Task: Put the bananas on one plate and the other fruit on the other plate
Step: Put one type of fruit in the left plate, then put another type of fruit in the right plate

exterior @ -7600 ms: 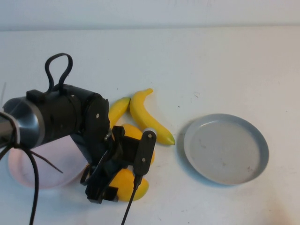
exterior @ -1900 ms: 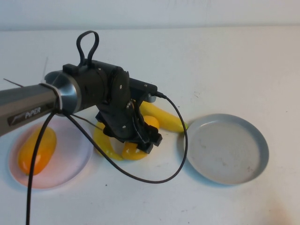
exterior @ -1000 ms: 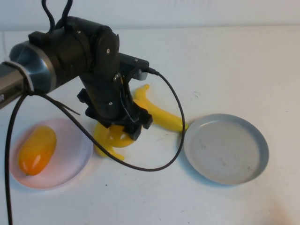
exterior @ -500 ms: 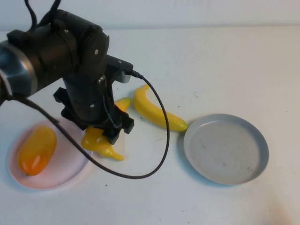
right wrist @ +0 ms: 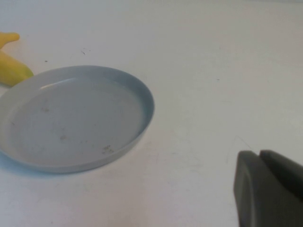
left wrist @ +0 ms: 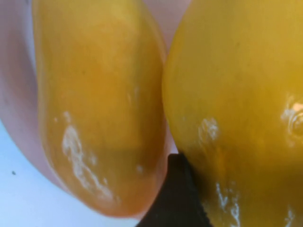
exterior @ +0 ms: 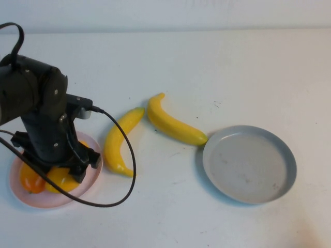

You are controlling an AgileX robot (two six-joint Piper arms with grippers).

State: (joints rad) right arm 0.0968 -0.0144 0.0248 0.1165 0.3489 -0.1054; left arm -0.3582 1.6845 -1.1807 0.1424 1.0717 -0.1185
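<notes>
High view: left hand (exterior: 64, 173) over the pink plate (exterior: 31, 199) near the desk's left edge, gripping a mango (exterior: 61, 179) beside the other mango (exterior: 28, 178). Both bananas (exterior: 118, 140) lie rightward, toward the grey plate (exterior: 250, 164).

Left wrist view: mangoes touching.

Right wrist view: right hand (right wrist: 265, 187) closed, beside the grey plate.

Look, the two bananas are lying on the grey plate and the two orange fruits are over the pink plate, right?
Not quite. The high view shows the grey plate bare; both bananas lie on the table beside it. The orange fruits are over the pink plate, one held in the left gripper. The right gripper, shut, waits near the grey plate.
</notes>
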